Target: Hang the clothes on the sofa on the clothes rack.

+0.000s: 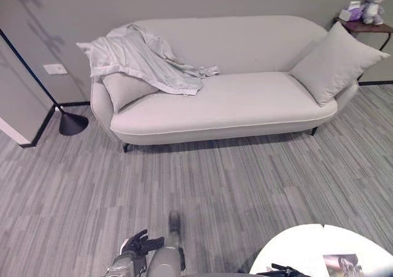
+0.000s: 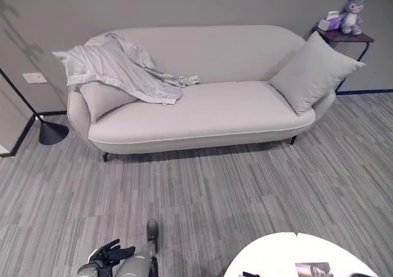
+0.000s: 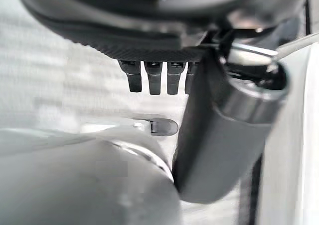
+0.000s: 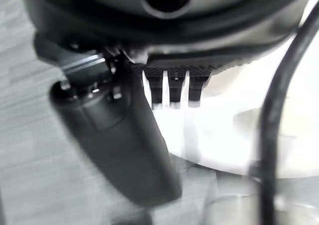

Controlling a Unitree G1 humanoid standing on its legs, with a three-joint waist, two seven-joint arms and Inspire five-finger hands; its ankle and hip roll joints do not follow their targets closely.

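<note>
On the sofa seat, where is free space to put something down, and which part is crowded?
The seat of the sofa is bare between the garment's hanging edge and the large cushion at the robot's right end. The robot's left end is crowded: the garment drapes over the armrest, the backrest and a small cushion.

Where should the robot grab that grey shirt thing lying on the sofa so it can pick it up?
Probably the bunched part of the grey garment draped over the sofa arm and backrest, coming from the front and above. There the cloth is piled in folds that fingers can pinch, while the lower part lies flat on the small cushion and seat. Both the left hand and right hand hang open, holding nothing.
</note>
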